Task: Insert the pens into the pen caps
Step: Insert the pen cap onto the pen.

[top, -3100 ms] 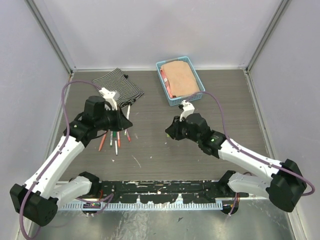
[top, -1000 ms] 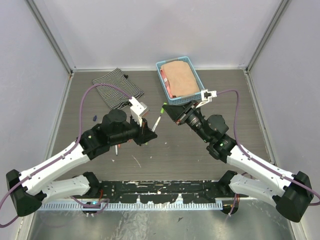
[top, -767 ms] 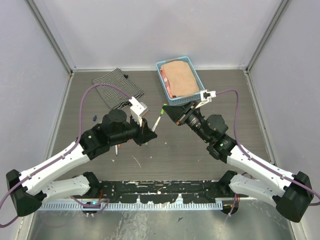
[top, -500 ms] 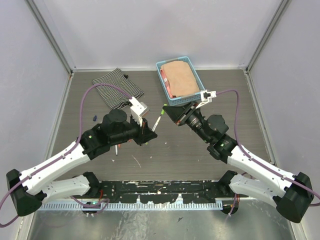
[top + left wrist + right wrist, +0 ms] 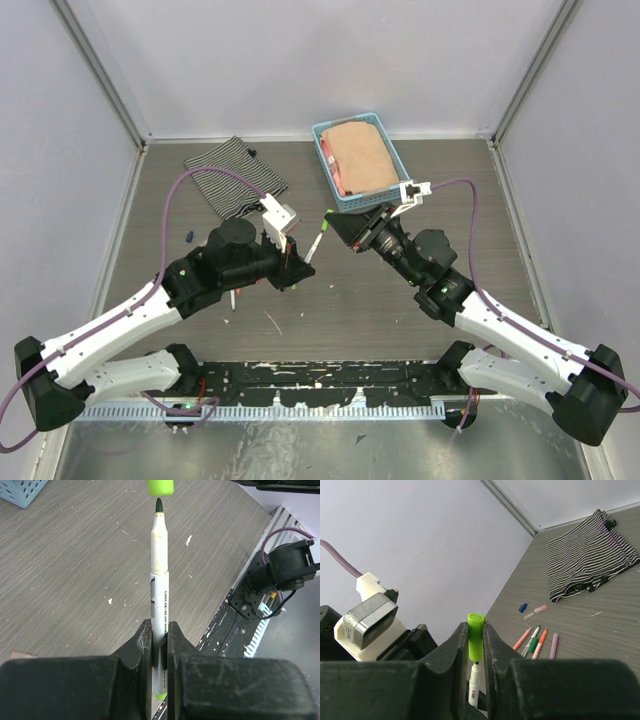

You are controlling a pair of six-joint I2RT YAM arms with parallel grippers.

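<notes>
My left gripper is shut on a white pen with a dark green tip, held in the air and pointing away. My right gripper is shut on a bright green pen cap. The cap's open end sits just at the pen's tip, in line with it. In the top view the pen and cap meet between the two grippers above the table's middle. Several other pens lie side by side on the table at the left, with a dark blue cap and a pink cap beyond them.
A striped cloth lies at the back left. A blue basket holding a tan cloth stands at the back middle. Grey walls close in three sides. A black rail runs along the near edge.
Since 3.1 s ago the left arm moved sideways and the right arm rose, and they brought pen and cap together in the air. Over the last second they have barely moved; the left gripper edged slightly toward the cap.
</notes>
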